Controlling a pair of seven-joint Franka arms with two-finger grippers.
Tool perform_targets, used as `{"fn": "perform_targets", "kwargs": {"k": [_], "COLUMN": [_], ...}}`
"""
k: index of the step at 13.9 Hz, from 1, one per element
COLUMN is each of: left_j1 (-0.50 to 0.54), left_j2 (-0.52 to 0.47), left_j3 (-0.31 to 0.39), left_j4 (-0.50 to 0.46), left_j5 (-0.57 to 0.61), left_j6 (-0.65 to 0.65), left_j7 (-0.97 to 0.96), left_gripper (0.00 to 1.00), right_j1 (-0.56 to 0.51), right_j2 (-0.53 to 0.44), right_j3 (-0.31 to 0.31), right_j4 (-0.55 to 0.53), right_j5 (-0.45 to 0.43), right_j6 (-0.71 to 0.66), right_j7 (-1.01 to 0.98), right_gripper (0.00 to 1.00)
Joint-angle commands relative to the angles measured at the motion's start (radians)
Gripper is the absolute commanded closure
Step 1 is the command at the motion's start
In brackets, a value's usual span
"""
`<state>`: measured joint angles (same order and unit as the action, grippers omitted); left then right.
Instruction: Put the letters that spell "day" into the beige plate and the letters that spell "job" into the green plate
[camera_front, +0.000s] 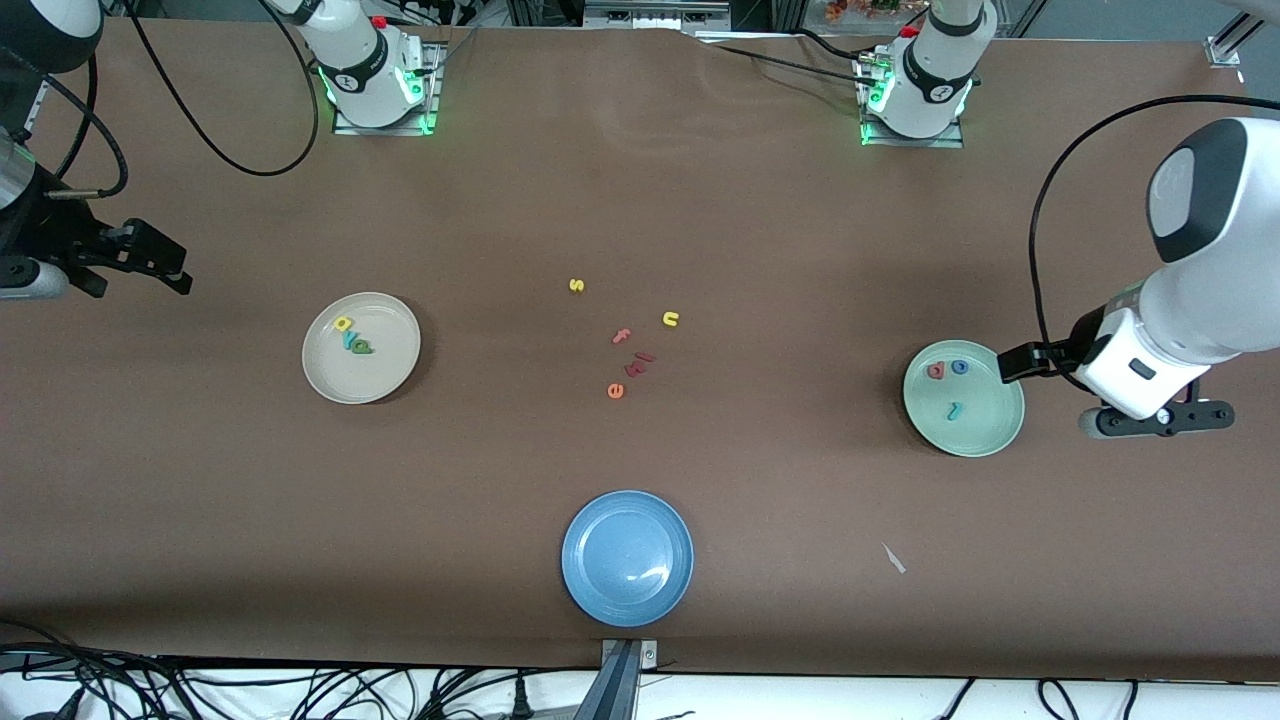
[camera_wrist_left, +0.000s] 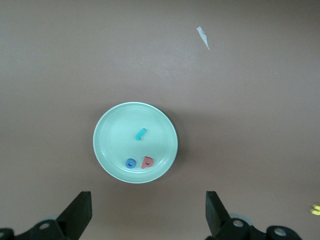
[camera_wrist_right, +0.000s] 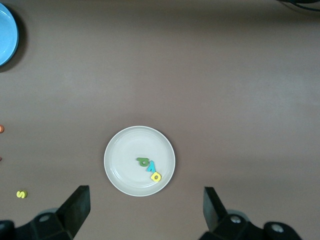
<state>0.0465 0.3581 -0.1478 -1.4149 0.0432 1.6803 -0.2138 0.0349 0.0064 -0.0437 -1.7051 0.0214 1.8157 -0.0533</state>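
brown table (camera_front: 640, 200); both grippers' fingers wide, empty.

Front camera high, faces arm bases, covers whole surface (camera_front: 700, 200). Left wrist camera looks straight down on green plate (camera_wrist_left: 107, 150); right wrist camera on beige plate (camera_wrist_right: 117, 172). Front view shares both plates.

Loose letters (camera_front: 630, 340) clutter mid-table; bare table (camera_front: 800, 250) lies open around them.
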Motion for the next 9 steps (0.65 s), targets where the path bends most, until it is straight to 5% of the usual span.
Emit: {"fn": "perform_targets", "kwargs": {"k": [1,9], "left_j1": [-0.044,-0.037], "left_j2": [-0.025,-0.041], "left_j3": [0.126,0.116], "left_j4": [0.005,0.002], "left_j5": [-0.089,-0.105], "left_j6": [-0.027,-0.108], "left_j7": [0.161,0.194], "left_gripper": [0.0,0.0], "right_j1": [-0.023,-0.023], "right_j2": [-0.006,-0.006], "right_j3": [0.021,0.021], "right_j4": [0.016,0.016], "right_j5": [-0.012,-0.012], "right_j6": [-0.027,-0.027], "right_j7": [-0.002,0.001], "right_gripper": [0.0,0.0]}}
